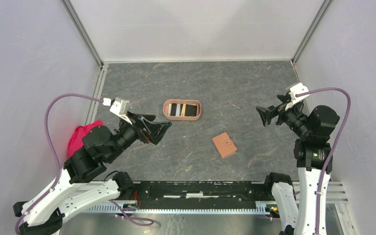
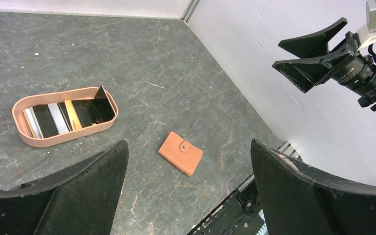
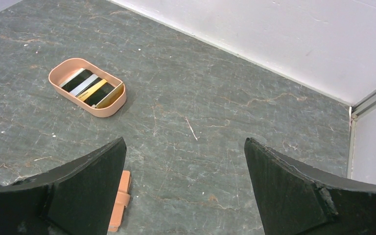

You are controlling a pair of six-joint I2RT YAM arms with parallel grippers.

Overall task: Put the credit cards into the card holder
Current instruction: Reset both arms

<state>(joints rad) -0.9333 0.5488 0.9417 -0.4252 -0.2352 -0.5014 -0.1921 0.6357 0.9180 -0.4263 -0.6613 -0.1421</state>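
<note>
The salmon-pink tray sits mid-table. Several credit cards [image 1: 181,110] [image 2: 61,117] [image 3: 89,88] lie inside it, black, pale and orange. One black card leans tilted against the tray's end wall. My left gripper [image 1: 162,133] [image 2: 188,143] hovers open to the tray's near left, with nothing between its fingers. My right gripper [image 1: 262,116] [image 3: 184,139] hangs open well to the right of the tray, also with nothing in it. It shows in the left wrist view too, as the right gripper [image 2: 313,56] in front of the white wall.
A flat brown leather card holder with a snap tab lies closed on the table, near and right of the tray. A red cloth [image 1: 81,137] sits by the left wall behind my left arm. White walls enclose the table on three sides.
</note>
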